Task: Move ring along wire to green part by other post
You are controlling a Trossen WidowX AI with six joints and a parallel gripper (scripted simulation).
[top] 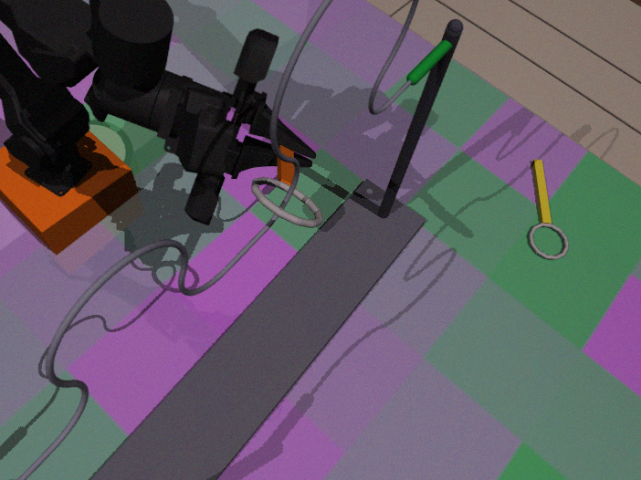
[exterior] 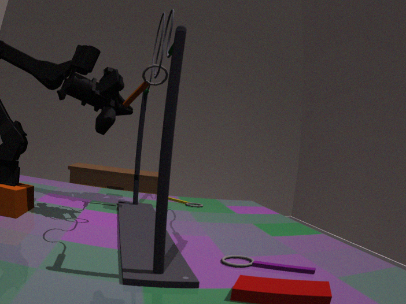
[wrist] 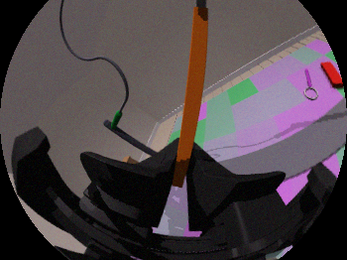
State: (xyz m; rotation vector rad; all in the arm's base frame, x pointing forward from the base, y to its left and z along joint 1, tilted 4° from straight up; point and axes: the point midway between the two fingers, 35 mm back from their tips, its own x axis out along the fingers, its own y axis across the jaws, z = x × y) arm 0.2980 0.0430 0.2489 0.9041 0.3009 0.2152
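Note:
My gripper [top: 301,158] [exterior: 128,107] [wrist: 183,142] is shut on the lower end of the orange handle [top: 287,167] [exterior: 135,93] [wrist: 193,90]. The grey ring [top: 315,221] [exterior: 143,74] sits at the handle's far end, high above the floor. The thin grey wire [top: 278,100] [exterior: 159,36] [wrist: 93,60] runs through the ring partway along its length. I cannot tell whether ring and wire touch. The green part [top: 429,62] [wrist: 115,116] lies at the top of the far post [top: 416,121] [exterior: 139,148], well beyond the ring.
The near post [exterior: 167,148] and far post stand on a dark base plate [top: 267,340] [exterior: 135,236]. A yellow-handled ring [top: 541,191] [exterior: 184,201], a purple-handled ring [exterior: 284,266] [wrist: 307,86] and a red block [exterior: 280,288] [wrist: 331,72] lie on the floor. The arm stands on an orange block [top: 53,202] [exterior: 13,199].

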